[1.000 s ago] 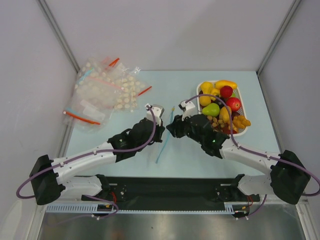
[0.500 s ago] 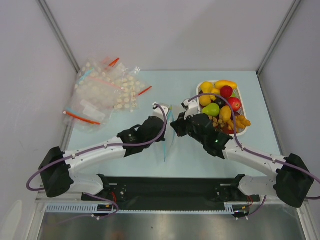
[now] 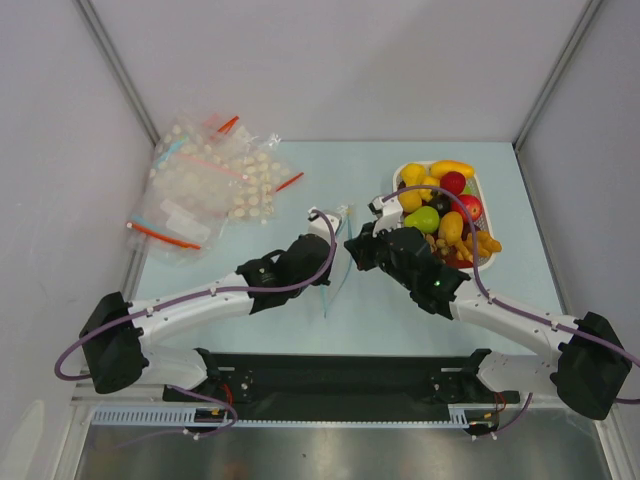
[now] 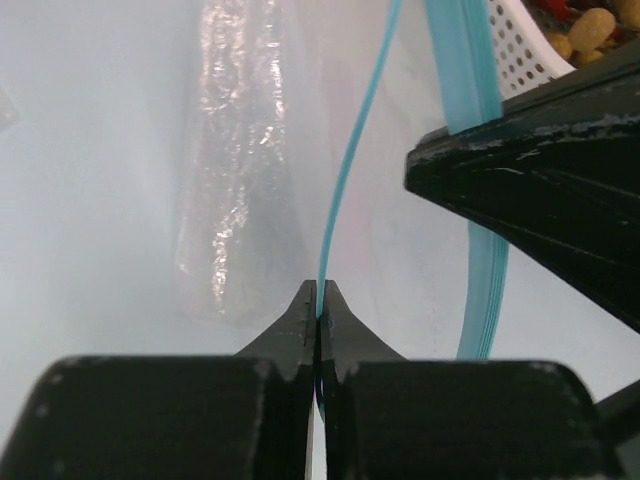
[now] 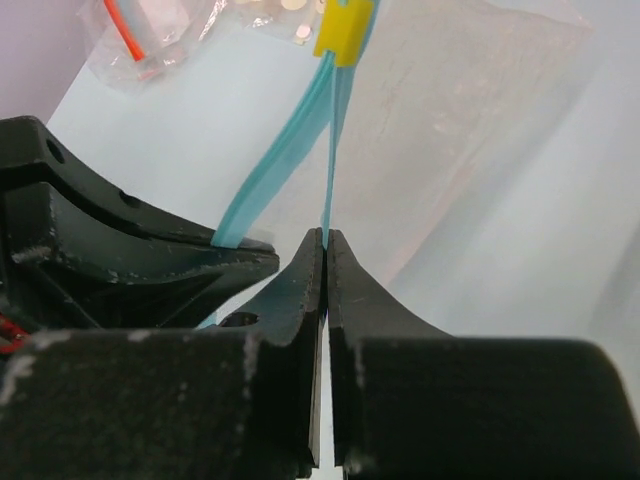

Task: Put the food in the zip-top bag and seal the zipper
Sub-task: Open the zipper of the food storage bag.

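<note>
**Both grippers pinched on the mouth of the bag at mid-table**

The zip-top bag (image 3: 334,268) stood on edge at the middle of the table (image 3: 400,312), between the two grippers and just left of the tray. It was clear, floppy plastic, wrinkled and glinting in the left wrist view (image 4: 238,180). The sheet trailed away from the fingers onto the pale blue surface. Its zipper (image 4: 352,160) was a thin light blue strip, parted into two lips. One showed edge-on as a fine line and the other as a broad band (image 5: 285,160). A small yellow slider tab (image 5: 345,32) sat at the far end of the strip.

The left gripper (image 4: 318,300) had its fingers pressed together on the thin lip, the blue line running straight into the nip. The right gripper (image 5: 325,242) was likewise closed tight on the other lip. The two sets of black fingers faced each other, near but apart. Both arms reached in low from the near edge, angled inward so that their wrists met at the bag.

The food (image 3: 440,208), in yellow, red, green and orange, lay heaped in the white perforated tray (image 4: 512,60) on the right. A heap of other clear bags (image 3: 205,190), some with red strips, lay at the far left.
</note>
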Motion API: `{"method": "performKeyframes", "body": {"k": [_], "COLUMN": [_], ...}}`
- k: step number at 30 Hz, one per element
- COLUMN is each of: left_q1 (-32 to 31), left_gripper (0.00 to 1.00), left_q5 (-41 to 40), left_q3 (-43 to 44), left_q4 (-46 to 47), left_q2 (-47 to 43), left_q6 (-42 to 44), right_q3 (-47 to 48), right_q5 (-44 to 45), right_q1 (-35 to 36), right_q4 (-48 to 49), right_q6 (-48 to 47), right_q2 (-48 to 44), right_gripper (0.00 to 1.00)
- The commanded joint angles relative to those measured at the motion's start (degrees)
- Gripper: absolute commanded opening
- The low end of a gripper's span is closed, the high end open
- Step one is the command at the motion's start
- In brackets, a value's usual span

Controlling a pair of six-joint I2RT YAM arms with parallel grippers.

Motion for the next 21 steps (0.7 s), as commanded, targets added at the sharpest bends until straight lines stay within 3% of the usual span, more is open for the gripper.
{"method": "performKeyframes", "body": {"k": [1,3,5,9,10,13,16,21], "left_q1": [-0.2,-0.2,-0.1,-0.5,-0.6,-1.0,-1.0,-0.8], "left_gripper": [0.0,0.0,0.0,0.0,0.0,0.0,0.0,0.01], "left_q5": [-6.8,-15.3,-20.5,-24.6,-24.6,-24.4,-26.0,-23.0], "left_q3": [3.5,5.2,9.9,17.7,18.6,22.0,23.4,16.1], "left_q4": [-1.8,-6.7,-11.0,-20.4,-21.4,-22.4,-21.4,-12.8], "left_q2": [-2.2,-2.5,-1.5,2.3,2.9,5.3,6.8,7.7], "left_q6": [0.9,1.0,0.4,-0.8,-1.0,-0.8,-0.1,1.2], "right_q3": [0.4,0.9,1.8,2.6,2.7,3.4,3.7,5.1], "right_q5": [3.7,5.8,7.5,5.9,4.7,3.9,3.4,3.4], "right_q1": [0.2,0.2,-0.1,-2.5,-3.0,-5.4,-6.9,-7.2], "right_q4": [0.9,-0.4,-1.6,-2.3,-2.6,-4.0,-4.8,-5.6], "right_q6": [0.0,0.7,1.3,3.5,4.6,6.4,7.1,6.4], "right_q2": [-0.9,-0.2,1.4,4.4,4.9,7.0,8.4,10.8], "right_gripper": [0.0,0.09,0.12,0.24,0.32,0.45,0.51,0.65]}}
